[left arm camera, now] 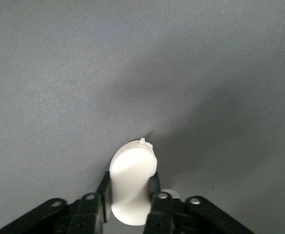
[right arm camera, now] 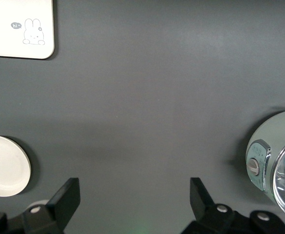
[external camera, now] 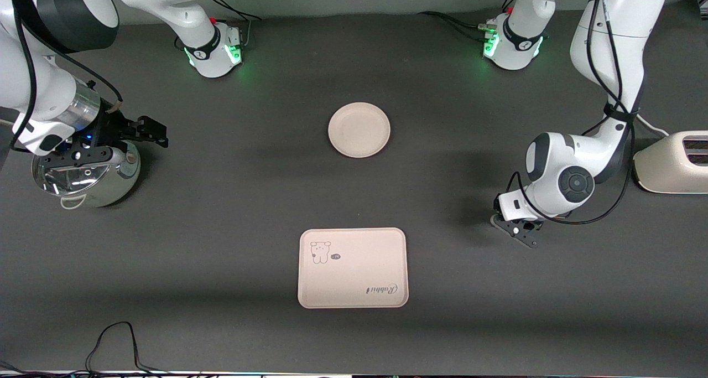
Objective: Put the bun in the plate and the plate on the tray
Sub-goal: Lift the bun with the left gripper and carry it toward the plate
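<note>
The bun (left arm camera: 132, 165), a small off-white lump, stands between the fingers of my left gripper (left arm camera: 129, 179), which is shut on it. In the front view the left gripper (external camera: 517, 228) is low over the bare table toward the left arm's end, and the bun is hidden under the wrist. The round cream plate (external camera: 359, 129) lies empty mid-table. The cream tray (external camera: 353, 267) with the bear drawing lies nearer to the front camera than the plate. My right gripper (external camera: 152, 130) is open and empty beside a kettle; its wrist view shows the gripper (right arm camera: 134, 187), plate (right arm camera: 3, 165) and tray (right arm camera: 15, 29).
A shiny pale-green kettle (external camera: 88, 176) stands at the right arm's end of the table and also shows in the right wrist view (right arm camera: 278, 161). A cream toaster (external camera: 672, 162) stands at the left arm's end. Cables lie along the table's front edge.
</note>
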You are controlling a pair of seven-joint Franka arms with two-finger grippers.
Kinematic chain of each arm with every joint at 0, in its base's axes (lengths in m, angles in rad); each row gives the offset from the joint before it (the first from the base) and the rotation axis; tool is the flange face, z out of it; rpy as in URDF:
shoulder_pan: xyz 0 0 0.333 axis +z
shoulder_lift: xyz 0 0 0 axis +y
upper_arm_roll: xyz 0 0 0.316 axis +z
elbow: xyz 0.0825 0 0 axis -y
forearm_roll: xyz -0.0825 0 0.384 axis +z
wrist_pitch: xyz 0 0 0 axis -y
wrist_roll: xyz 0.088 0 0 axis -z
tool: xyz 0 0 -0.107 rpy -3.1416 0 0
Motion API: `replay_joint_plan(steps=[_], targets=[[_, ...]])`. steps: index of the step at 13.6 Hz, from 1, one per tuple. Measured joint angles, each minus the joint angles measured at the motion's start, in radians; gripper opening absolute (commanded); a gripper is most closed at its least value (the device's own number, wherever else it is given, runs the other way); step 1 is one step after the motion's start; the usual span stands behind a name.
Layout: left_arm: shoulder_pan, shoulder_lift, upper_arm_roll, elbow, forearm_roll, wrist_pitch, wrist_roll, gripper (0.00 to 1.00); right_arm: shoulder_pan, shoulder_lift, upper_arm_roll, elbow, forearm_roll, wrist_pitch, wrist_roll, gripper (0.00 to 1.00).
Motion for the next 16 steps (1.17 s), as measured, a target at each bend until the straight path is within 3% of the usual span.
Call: replay_joint_plan(steps=[3,6,11,16], targets=[[0.000,-0.009,0.000,0.014,0.000,-0.011,0.000,0.00,0.000,-0.001,-0.001,0.000,0.000,-0.001,0.000,1.00],[0.001,-0.073,0.000,0.050,-0.009,-0.171,-0.002,0.00,0.000,-0.002,-0.002,0.000,0.000,-0.002,0.000,1.00],[0.002,-0.307,0.001,0.147,-0.051,-0.605,-0.101,0.00,0.012,-0.004,0.000,-0.002,0.000,-0.002,0.001,1.00],[0.002,-0.575,0.004,0.156,-0.051,-0.791,-0.300,0.00,0.012,-0.008,-0.009,-0.014,0.000,-0.003,0.001,1.00]])
